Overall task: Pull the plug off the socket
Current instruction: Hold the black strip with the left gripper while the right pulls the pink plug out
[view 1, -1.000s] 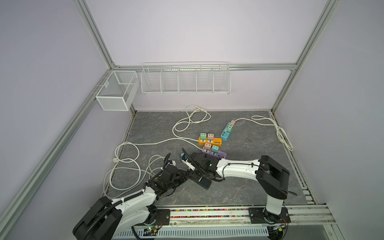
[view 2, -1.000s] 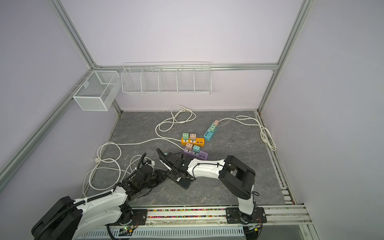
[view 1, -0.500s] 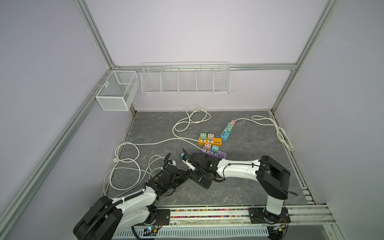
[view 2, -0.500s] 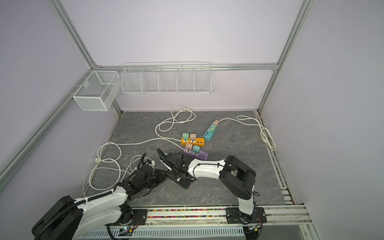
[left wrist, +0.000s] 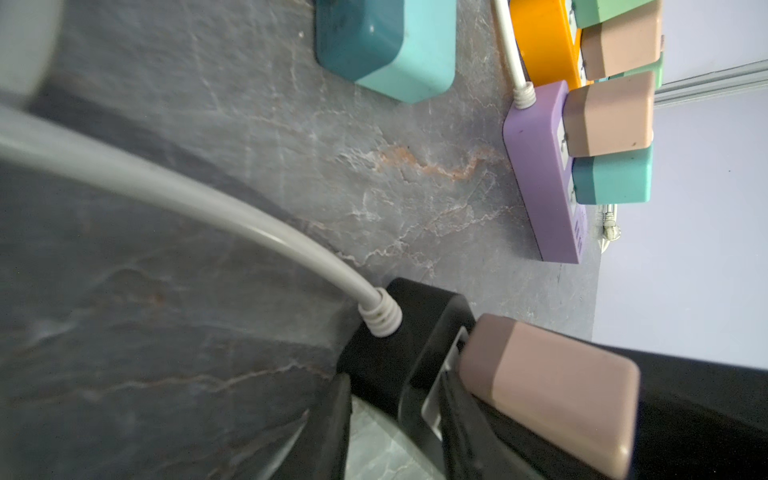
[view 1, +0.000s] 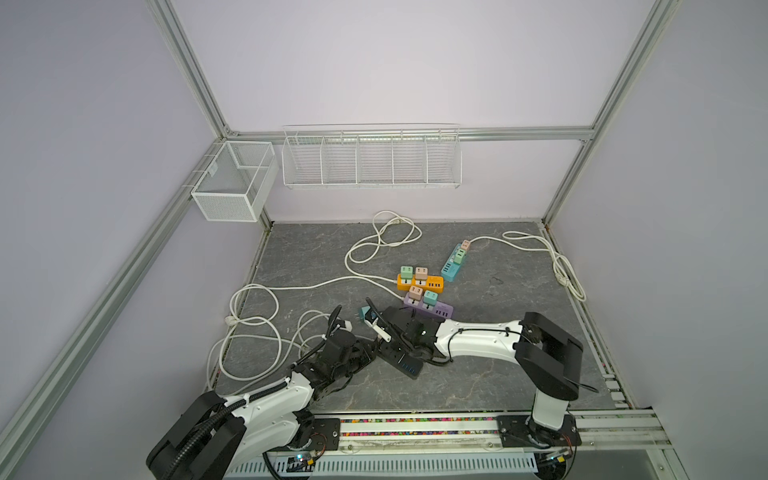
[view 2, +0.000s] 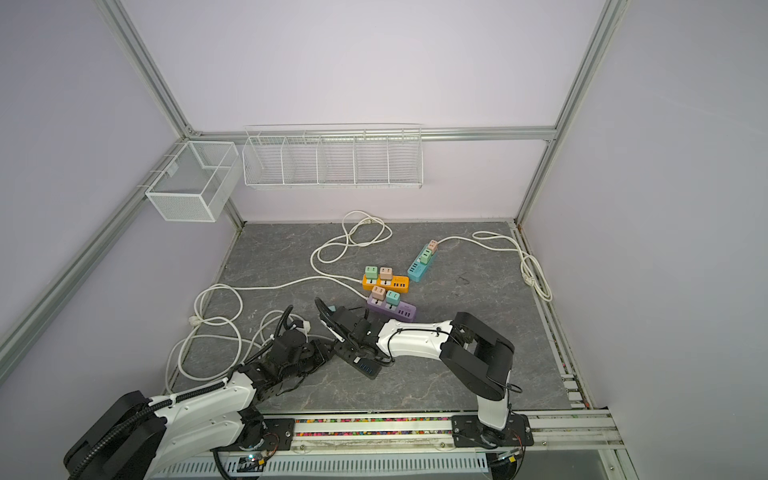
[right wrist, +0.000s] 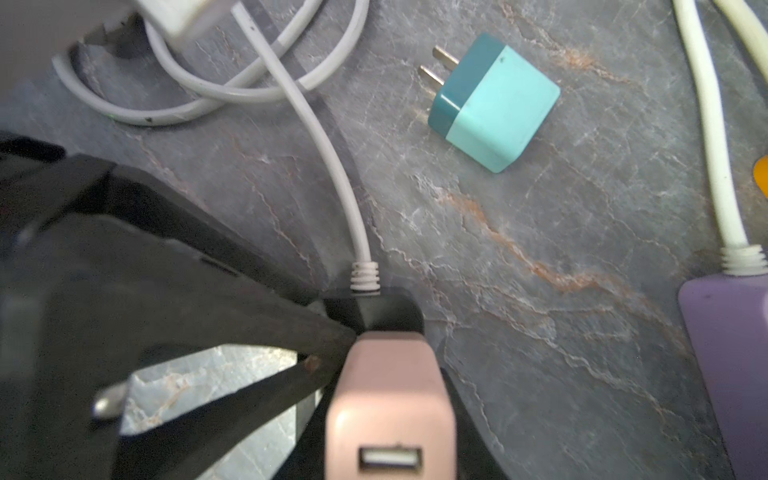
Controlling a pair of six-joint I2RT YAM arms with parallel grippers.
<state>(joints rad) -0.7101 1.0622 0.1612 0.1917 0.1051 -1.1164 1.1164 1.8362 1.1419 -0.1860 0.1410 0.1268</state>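
Plug (right wrist: 386,399), the pink one, is sitting at the cable end of the black power strip (view 1: 401,361), near the front middle of the bench (view 1: 519,374). Whether its prongs are beginning to lift I cannot tell. The right fingers (right wrist: 469,453) are clamping on the plug's sides, while the left fingers (left wrist: 320,432) are gripping the strip's cable end from the left, seemingly bracing it. By that reading the pull itself is the step in hand: both grips are taken and the plug is not yet free. The next move is calling for a straight draw away from the strip's face while the left side is holding firm, since a skewed tug risks dragging the strip along. Just beyond, a loose teal plug (right wrist: 494,108) is lying on its side. Farther off, the purple strip (view 1: 440,311), orange strip (view 1: 432,284) and blue strip (view 1: 451,270) are each carrying plugs.
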